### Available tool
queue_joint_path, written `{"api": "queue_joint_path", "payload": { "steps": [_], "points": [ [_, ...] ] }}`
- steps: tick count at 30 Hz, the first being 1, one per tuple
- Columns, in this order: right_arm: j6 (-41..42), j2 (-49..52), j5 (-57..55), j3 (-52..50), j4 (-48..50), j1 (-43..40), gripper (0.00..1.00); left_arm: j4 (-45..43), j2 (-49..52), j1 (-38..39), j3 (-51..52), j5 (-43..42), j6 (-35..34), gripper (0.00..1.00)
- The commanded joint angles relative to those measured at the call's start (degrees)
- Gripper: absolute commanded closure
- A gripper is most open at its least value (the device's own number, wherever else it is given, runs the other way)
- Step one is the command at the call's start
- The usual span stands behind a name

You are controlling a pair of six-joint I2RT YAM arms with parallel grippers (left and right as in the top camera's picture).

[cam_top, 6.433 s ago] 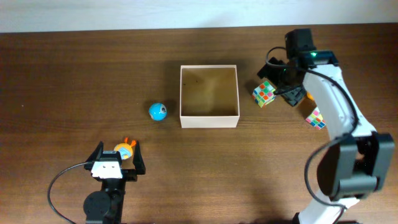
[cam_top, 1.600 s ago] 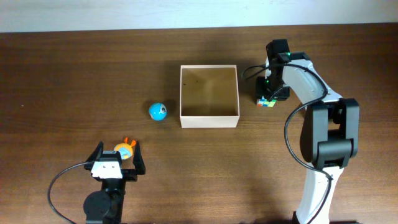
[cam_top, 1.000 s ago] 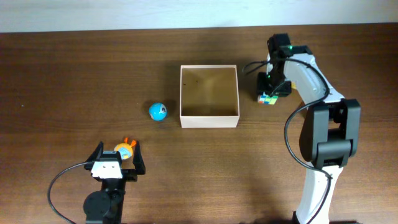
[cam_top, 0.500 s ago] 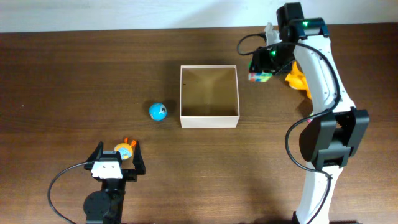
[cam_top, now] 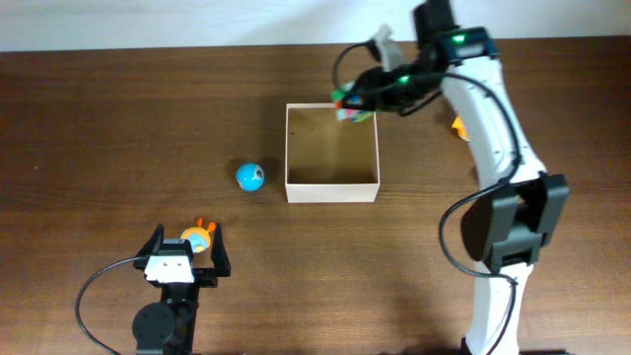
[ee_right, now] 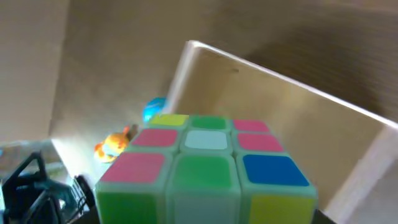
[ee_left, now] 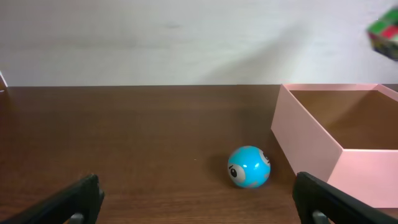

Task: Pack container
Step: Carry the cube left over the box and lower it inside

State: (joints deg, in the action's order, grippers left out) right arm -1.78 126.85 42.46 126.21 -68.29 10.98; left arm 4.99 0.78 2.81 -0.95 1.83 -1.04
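Observation:
The container [cam_top: 332, 192] is a square open box with white walls and a tan inside, mid-table. It also shows in the left wrist view [ee_left: 311, 134] and the right wrist view [ee_right: 280, 79]. My right gripper [cam_top: 365, 96] is shut on a multicoloured puzzle cube [cam_top: 347, 105] and holds it in the air over the container's far right corner. The cube fills the lower right wrist view [ee_right: 205, 168] and hides the fingers. My left gripper [cam_top: 184, 247] is open near the front edge, with a small orange toy [cam_top: 198, 235] on the table below it.
A blue ball with an eye [cam_top: 250, 177] lies left of the container, also in the left wrist view [ee_left: 249, 167]. An orange toy [cam_top: 459, 125] lies right of the container, partly hidden by my right arm. The pale wall runs along the table's far edge.
My right gripper has lifted the puzzle cube from the table right of the container and carried it up and left, over the container's far right corner. The left arm has not moved.

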Motion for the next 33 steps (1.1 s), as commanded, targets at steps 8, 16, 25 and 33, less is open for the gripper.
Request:
{"api": "queue_joint_path", "payload": {
  "steps": [8,16,25,33],
  "points": [
    [9.62,0.2,-22.21,1.4,7.34,13.99,0.51,0.2,-0.48,0.02,0.17,-0.81,0.85,0.01],
    [18.27,0.66,-38.75,1.29,9.53,19.1,0.51,0.17,-0.48,0.02,0.17,-0.81,0.85,0.01],
    [23.58,5.53,-44.26,1.29,9.84,19.93,0.5,0.2,-0.48,0.02,0.17,-0.81,0.85,0.01],
    [24.81,9.22,-44.02,1.29,10.49,20.13,0.51,0.2,-0.48,0.02,0.17,-0.81,0.85,0.01]
  ]
}}
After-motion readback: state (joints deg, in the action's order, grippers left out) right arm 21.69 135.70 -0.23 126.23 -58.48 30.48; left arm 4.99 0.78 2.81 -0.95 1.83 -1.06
